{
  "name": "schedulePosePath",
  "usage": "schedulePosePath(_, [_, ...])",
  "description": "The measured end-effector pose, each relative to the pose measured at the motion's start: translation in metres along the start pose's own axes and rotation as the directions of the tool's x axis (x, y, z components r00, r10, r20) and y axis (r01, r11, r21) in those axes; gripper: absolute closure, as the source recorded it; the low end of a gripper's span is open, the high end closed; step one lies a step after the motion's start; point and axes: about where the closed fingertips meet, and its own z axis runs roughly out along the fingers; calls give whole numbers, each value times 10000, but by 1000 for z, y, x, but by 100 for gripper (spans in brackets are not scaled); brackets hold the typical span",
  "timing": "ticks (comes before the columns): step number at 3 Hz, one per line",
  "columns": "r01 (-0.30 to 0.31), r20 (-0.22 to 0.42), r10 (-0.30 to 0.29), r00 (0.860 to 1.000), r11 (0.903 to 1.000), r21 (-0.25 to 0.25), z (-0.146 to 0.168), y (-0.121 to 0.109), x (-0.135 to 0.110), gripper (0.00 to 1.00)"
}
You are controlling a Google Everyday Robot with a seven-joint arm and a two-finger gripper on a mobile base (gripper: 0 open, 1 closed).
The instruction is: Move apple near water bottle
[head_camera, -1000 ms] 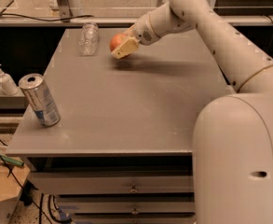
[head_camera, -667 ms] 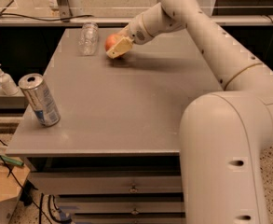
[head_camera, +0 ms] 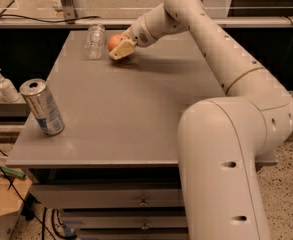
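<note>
The apple, red-orange and round, is at my opening gripper at the far side of the grey table, on the surface. The gripper's tan fingers are opening at the apple's near side. The water bottle, clear and ribbed, lies on the table just to the left of the apple, a small gap between them. My white arm reaches in from the right and crosses the far right part of the table.
A silver-and-blue drink can stands near the table's front left corner. A white pump-top dispenser bottle stands on a lower ledge left of the table. Drawers sit under the table's front edge.
My gripper has carried the apple to the left, closer to the water bottle. The bottle and the can have not moved.
</note>
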Motion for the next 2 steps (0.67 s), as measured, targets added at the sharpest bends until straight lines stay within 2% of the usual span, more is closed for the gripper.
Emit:
schedulePosePath(1, [-1,-3,1,10000,10000,-47,3,1,0,0])
schedulePosePath(2, [-1,-3,1,10000,10000,-49,3,1,0,0])
